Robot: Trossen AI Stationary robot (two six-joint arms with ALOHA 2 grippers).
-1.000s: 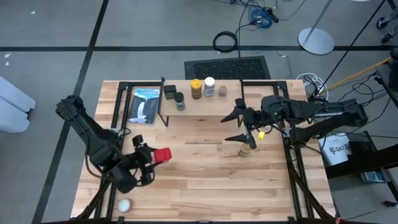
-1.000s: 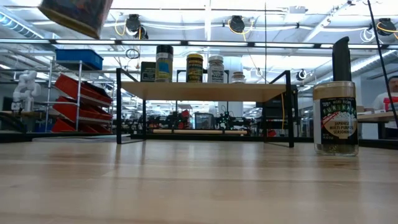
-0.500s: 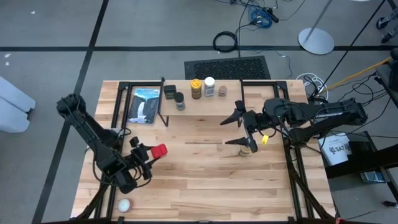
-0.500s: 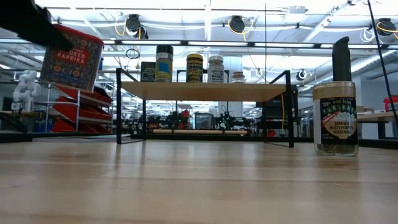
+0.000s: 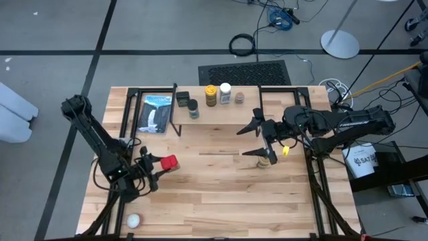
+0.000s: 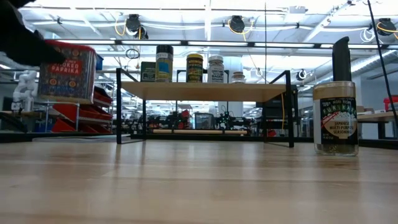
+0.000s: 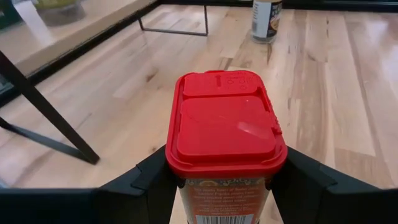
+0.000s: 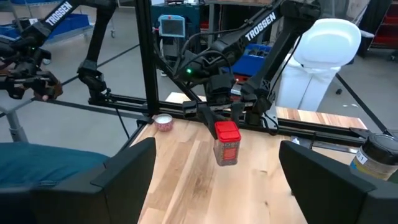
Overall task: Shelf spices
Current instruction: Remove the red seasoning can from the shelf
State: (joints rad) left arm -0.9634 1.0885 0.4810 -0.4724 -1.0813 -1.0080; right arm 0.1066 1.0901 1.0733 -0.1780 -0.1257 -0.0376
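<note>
The red tin (image 5: 168,162) hangs above the table's left half with my left gripper (image 5: 159,165) shut on it; in the low view the red tin (image 6: 67,71) is clear of the wood. The shelf (image 5: 221,119) stands at the far middle on its black legs, with several spices (image 5: 210,94) in a row on its plank. A tan-lidded jar (image 5: 266,159) stands on the table right of centre. My right gripper (image 5: 251,138) hovers open above and beside that jar, touching nothing. My left gripper pinches the red tin between its two fingers (image 7: 152,177), on two opposite side walls just below the red lid (image 7: 225,121). The fingers come nearly level from the table's left side. The tin stands upright in the hold, lid up, lifted clear of the table.
A flat blue-and-black package (image 5: 158,112) lies at the far left beside the shelf. A small white-lidded jar (image 5: 134,220) sits near the front left corner. Black frame rails (image 5: 129,114) run along both sides. Bare wood (image 5: 214,194) stretches across the near middle.
My left gripper has come down with the red tin and drawn slightly toward the table's left edge. The tin, tilted and high a second ago, now hangs lower and upright, still clear of the table. My right gripper has kept still.
</note>
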